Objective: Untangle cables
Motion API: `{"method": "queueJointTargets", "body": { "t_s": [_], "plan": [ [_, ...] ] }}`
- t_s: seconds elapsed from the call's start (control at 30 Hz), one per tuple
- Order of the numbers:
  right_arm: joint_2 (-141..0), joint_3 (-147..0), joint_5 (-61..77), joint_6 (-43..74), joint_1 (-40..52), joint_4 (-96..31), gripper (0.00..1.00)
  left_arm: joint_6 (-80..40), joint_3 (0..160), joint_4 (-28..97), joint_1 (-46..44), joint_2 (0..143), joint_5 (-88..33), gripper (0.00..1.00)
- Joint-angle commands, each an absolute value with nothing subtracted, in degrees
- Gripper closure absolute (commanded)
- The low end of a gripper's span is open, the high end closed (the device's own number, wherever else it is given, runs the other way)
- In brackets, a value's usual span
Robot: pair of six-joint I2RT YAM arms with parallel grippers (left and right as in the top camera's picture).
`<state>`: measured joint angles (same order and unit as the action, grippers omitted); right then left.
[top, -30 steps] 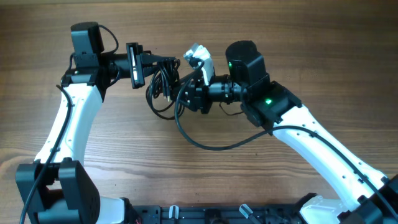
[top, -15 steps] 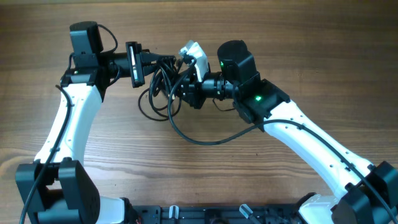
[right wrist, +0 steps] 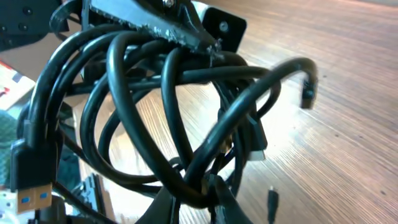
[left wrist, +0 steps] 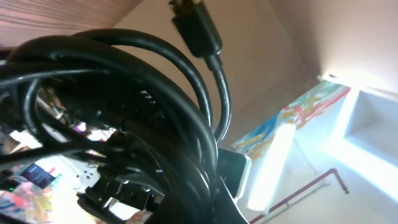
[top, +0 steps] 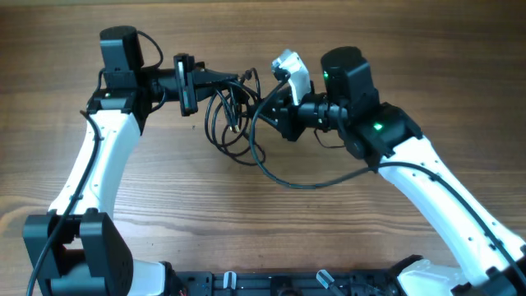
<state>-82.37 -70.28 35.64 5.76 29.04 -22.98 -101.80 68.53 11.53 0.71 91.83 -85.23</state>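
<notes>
The tangled cables (top: 233, 123) hang between 2 arms above the tabletop (top: 411, 49), with 1 long loop sagging toward it. The left tool (top: 234, 81) clamps the bundle, apparently as an anchor. The right tool (top: 267, 111) pinches 1 strand, likely to draw it free.

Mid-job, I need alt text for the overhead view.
A tangle of thin black cables is held between the left claw and right claw of two white robot arms over a brown wooden table. One long loop trails out below the right claw.
</notes>
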Motion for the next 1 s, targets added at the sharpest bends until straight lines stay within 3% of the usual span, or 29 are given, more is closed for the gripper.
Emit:
{"method": "queueJointTargets", "body": {
  "t_s": [0.0, 0.2, 0.4, 0.5, 0.53, 0.57, 0.63, 0.83, 0.97],
  "plan": [
    [-77.5, -70.4, 27.8, 4.3, 27.1, -27.1, 0.95, -93.6, 69.3, 10.9, 2.5, 91.4, -85.4, 0.96],
    [-71.3, -70.4, 27.9, 6.4, 27.1, -27.1, 0.96, -64.1, 69.2, 11.7, 2.4, 91.4, -78.7, 0.96],
    [-68.1, -70.4, 27.8, 9.0, 27.1, -27.2, 0.96, -48.5, 69.2, 26.9, 2.3, 91.4, -71.5, 0.96],
    [-69.1, -70.4, 28.0, 10.1, 27.1, -27.6, 0.92, -48.7, 69.2, 28.2, 2.3, 91.4, -71.7, 0.96],
    [-69.9, -70.4, 28.5, 10.1, 27.1, -27.8, 0.83, -50.9, 69.2, 28.1, 2.4, 91.4, -72.6, 0.96],
    [-70.7, -70.4, 29.3, 10.1, 27.2, -28.0, 0.67, -53.6, 69.2, 28.1, 2.4, 91.4, -73.6, 0.96],
    [-73.3, -70.4, 33.3, 10.0, 27.1, -28.3, 0.55, -58.4, 69.2, 28.1, 2.4, 91.4, -76.4, 0.96],
    [-79.3, -70.4, 39.5, 3.6, 28.8, -26.4, 0.46, -65.5, 69.2, 28.1, 2.3, 91.4, -79.0, 0.96],
    [-80.7, -70.4, 30.2, 0.0, 31.9, -25.4, 0.45, -69.8, 69.2, 28.2, 2.3, 91.4, -79.0, 0.96]
  ]
}}
